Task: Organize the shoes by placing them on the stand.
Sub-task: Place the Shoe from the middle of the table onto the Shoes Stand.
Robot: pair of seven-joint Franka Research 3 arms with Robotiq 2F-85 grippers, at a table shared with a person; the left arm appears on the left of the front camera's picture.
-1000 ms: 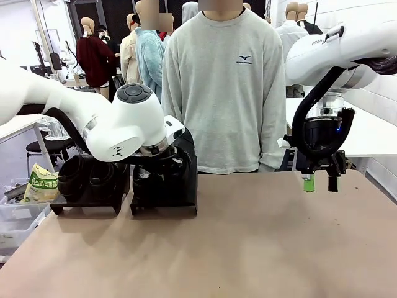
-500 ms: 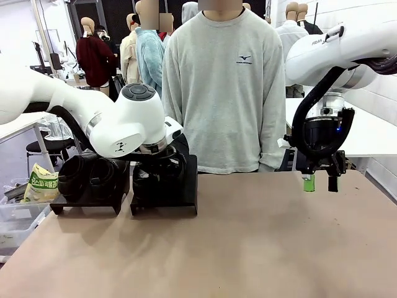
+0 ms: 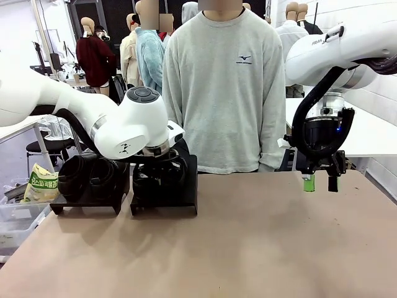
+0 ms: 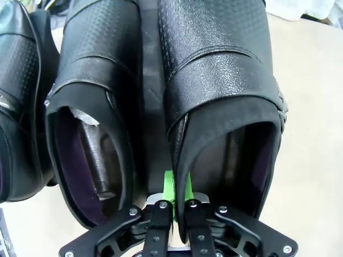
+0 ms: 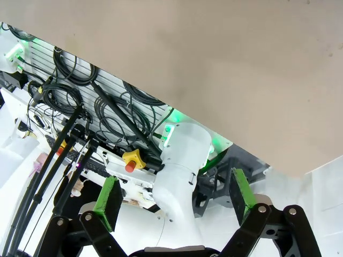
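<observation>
left gripper (image 4: 172,206) is clamping the inner collar edge of a black shoe (image 4: 225,96) at lower centre of the wrist view, green pad (image 4: 169,184) showing beside the collar. that shoe is sitting beside a second black shoe (image 4: 94,107) on the black stand (image 3: 186,186) at left centre of the desk (image 3: 248,248). right gripper (image 3: 319,183) is hanging wide open and empty at right, above the desk.

The left arm reaches in low from the left, elbow bent, its wrist angled down; its end effector (image 4: 174,206) has the fingers pinched together. The right arm hangs from the upper right, wrist tilted, its end effector (image 3: 319,183) pointing down at a slant with fingers spread wide.
</observation>
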